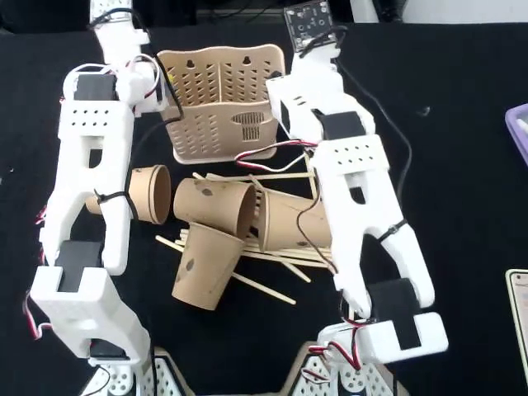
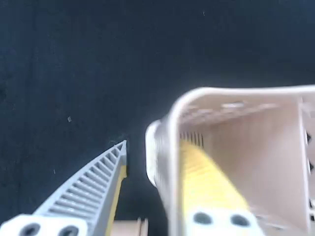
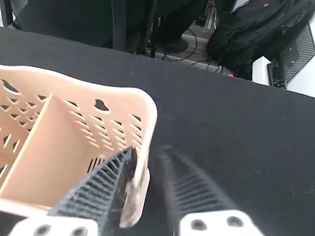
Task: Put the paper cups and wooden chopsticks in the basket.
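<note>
- The beige slotted basket (image 1: 219, 99) stands upright at the far side of the black counter (image 1: 462, 206), between the two tools. Nothing can be seen inside it apart from a tool finger.
- The left tool (image 1: 165, 87) is at the basket's left wall. In the left wrist view this tool (image 2: 153, 145) is partly open and straddles the rim: one finger is inside the basket (image 2: 256, 147) against the wall, and the other is outside, apart from the wall.
- The right tool (image 1: 276, 87) is at the basket's right wall. In the right wrist view this tool (image 3: 147, 151) is also partly open. The corner rim of the basket (image 3: 59, 137) sits between its fingers, with a dark gap beside the outer finger.
- Four paper cups (image 1: 214, 206) lie on their sides on the counter, just in front of the basket and outside it.
- The cup by the left arm (image 1: 148, 194) is partly hidden behind that arm.
- The cup by the right arm (image 1: 293, 223) is partly covered by that arm.
- The nearest cup (image 1: 205, 266) lies tilted across the chopsticks.
- The wooden chopsticks (image 1: 272, 257) lie scattered on the counter under and between the cups, and some cross one another.
- A purple item (image 1: 518, 132) sits at the counter's right edge, well apart from the pile.
</note>
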### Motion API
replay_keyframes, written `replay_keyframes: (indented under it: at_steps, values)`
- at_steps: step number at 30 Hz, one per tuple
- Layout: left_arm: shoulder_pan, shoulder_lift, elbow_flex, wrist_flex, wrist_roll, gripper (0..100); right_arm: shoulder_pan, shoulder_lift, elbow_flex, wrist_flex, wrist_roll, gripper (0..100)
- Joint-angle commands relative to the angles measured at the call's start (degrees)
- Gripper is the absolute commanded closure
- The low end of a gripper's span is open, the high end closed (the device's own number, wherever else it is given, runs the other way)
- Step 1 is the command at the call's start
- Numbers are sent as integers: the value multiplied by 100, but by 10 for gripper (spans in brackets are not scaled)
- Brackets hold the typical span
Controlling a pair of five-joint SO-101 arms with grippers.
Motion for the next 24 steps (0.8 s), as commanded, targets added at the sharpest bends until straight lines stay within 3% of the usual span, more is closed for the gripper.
replay_keyframes:
  at_steps: [1, 11, 24]
  values:
    - [-127, -193, -277, 510, -18, 947, 185, -22, -13, 123, 26, 990]
    - [-84, -193, -312, 1837, -62, 970, 422, -1754, 1868, 316, 79, 988]
    - [-40, -193, -426, 3437, -352, 970, 431, -4207, 3424, 1459, 527, 988]
